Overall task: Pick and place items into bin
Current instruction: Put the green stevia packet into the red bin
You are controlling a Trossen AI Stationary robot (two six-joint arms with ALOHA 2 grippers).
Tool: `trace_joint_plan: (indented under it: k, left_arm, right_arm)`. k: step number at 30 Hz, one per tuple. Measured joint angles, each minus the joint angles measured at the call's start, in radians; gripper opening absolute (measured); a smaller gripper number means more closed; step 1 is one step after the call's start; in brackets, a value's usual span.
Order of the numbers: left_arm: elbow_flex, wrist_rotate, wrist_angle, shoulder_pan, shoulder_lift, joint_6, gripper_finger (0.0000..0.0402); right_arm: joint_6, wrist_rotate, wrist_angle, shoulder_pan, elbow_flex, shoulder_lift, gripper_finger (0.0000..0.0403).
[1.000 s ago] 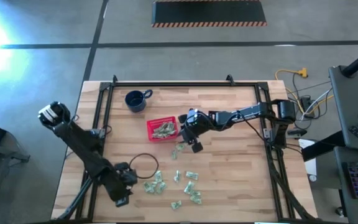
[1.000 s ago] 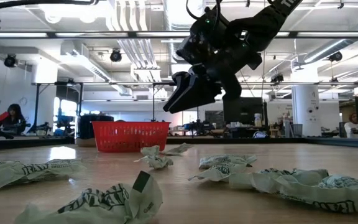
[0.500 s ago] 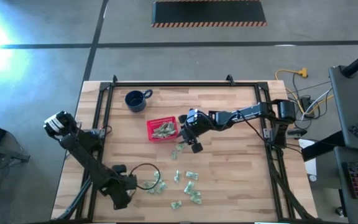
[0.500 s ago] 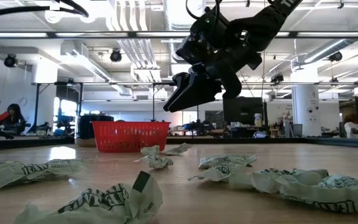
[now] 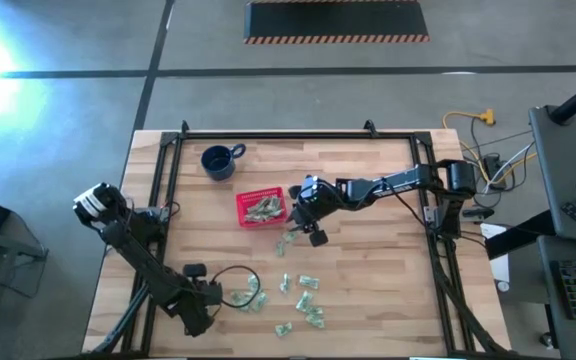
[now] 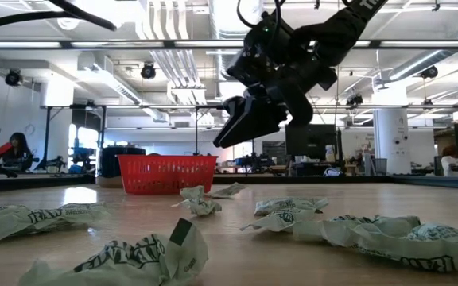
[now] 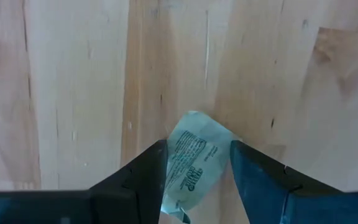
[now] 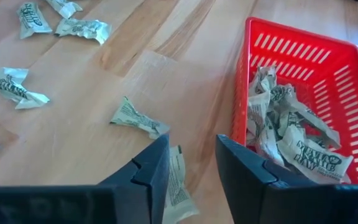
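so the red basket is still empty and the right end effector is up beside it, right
Not quite. The red basket is not empty: the right wrist view shows several wrapped pieces already lying inside it. The rest holds: the right end effector is raised beside the basket.
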Motion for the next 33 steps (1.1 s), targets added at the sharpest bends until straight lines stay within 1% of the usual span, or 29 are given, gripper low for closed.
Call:
trace_joint_plan:
  k: [3, 5, 11, 15, 17, 20, 24, 26, 30, 33]
  left_arm:
    - [0.002, -0.006, -0.008, 0.000, 0.007, 0.004, 0.0155]
    - [0.002, -0.010, -0.014, 0.000, 0.008, 0.008, 0.0140]
    - [0.000, -0.040, -0.017, 0.000, 0.005, 0.030, 0.0061]
    - [-0.002, -0.106, -0.018, 0.003, 0.003, 0.039, 0.0012]
    - [-0.003, -0.191, -0.022, 0.012, -0.001, 0.054, 0.0006]
    - [0.001, -0.338, -0.023, 0.033, -0.020, 0.104, 0.0010]
    - [-0.002, -0.465, -0.022, 0.075, -0.065, 0.188, 0.0006]
    - [-0.002, -0.545, -0.020, 0.098, -0.087, 0.249, 0.0004]
    - [-0.003, -0.768, -0.018, 0.152, -0.130, 0.397, 0.0003]
    - [-0.017, -0.936, -0.015, 0.217, -0.151, 0.490, 0.0002]
  right_arm:
    - [0.004, 0.000, 0.000, 0.000, -0.004, 0.000, 0.0114]
    - [0.004, 0.000, 0.000, 0.000, -0.008, 0.000, 0.0111]
    - [0.004, 0.000, 0.001, 0.000, -0.014, 0.000, 0.0101]
    - [0.004, 0.000, 0.000, 0.000, -0.016, 0.000, 0.0095]
    - [0.004, 0.000, -0.008, 0.000, -0.017, 0.000, 0.0092]
    - [0.003, 0.000, -0.037, 0.000, -0.017, 0.000, 0.0088]
    - [0.003, 0.000, -0.109, 0.000, -0.014, -0.011, 0.0090]
    - [0.007, 0.000, -0.134, 0.000, -0.018, -0.027, 0.0091]
    - [0.018, 0.001, -0.162, 0.002, -0.028, -0.055, 0.0086]
    - [0.033, 0.003, -0.174, 0.007, -0.035, -0.068, 0.0081]
